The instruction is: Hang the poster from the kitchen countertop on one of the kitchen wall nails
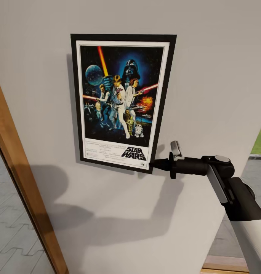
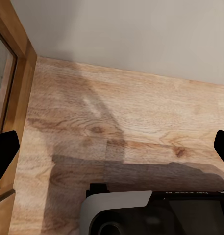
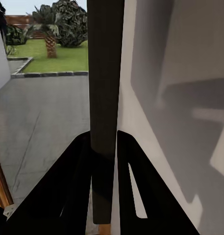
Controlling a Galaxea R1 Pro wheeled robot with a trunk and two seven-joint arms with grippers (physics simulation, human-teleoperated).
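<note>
Poster (image 1: pixel 120 102) is up flat against the pale grey wall (image 1: pixel 218 76), a bit crooked, with the right gripper (image 1: pixel 155 164) pinching its lower right corner; in the right wrist view the dark frame edge (image 3: pixel 105 98) runs straight between the two fingers (image 3: pixel 72 191), which are clamped on it, so that grip is likely what's keeping it there. I can't spot the nail anywhere, probably tucked behind the frame, so no telling whether it's actually hooked; holding one bottom corner would explain the tilt, I reckon. Left gripper (image 2: pixel 112 147) hangs over wood floor (image 2: pixel 116 122) beside a wooden door frame (image 2: pixel 23 63), fingertips spread wide apart and empty, just parked out of the way.
</note>
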